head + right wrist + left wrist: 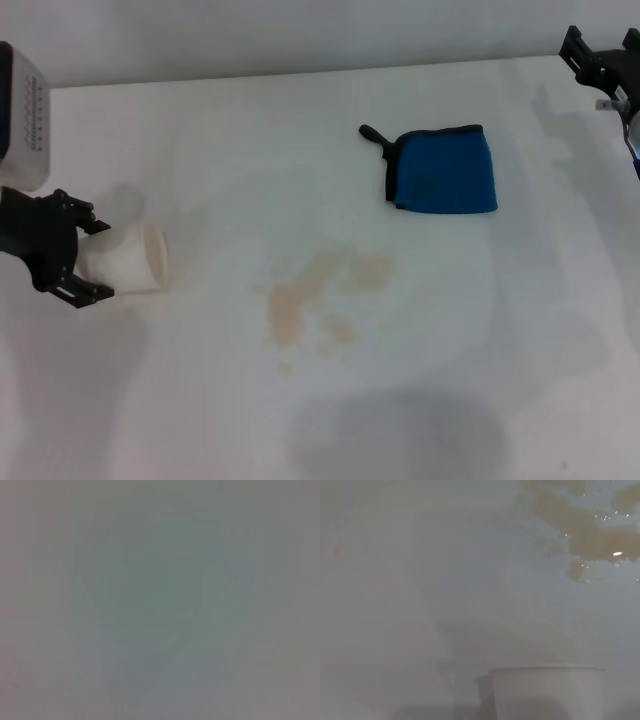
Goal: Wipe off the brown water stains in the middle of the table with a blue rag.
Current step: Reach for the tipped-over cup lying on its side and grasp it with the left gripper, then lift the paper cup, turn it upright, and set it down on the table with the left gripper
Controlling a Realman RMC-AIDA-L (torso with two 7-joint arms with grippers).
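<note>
Centrally, white table [420,420], tan stains [320,300], seemingly wet

My right wrist camera gives me only a flat, featureless grey-green surface [160,600] filling the whole view. I cannot tell what that surface is. A slightly darker patch sits near the centre with paler margins around it. I see no object, edge or finger that I could name.

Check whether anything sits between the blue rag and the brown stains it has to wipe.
Nothing visible does. The blue rag lies on the table, and bare tabletop separates it from the brown water stains. The white paper cup, in the left gripper, is off to the side.
</note>
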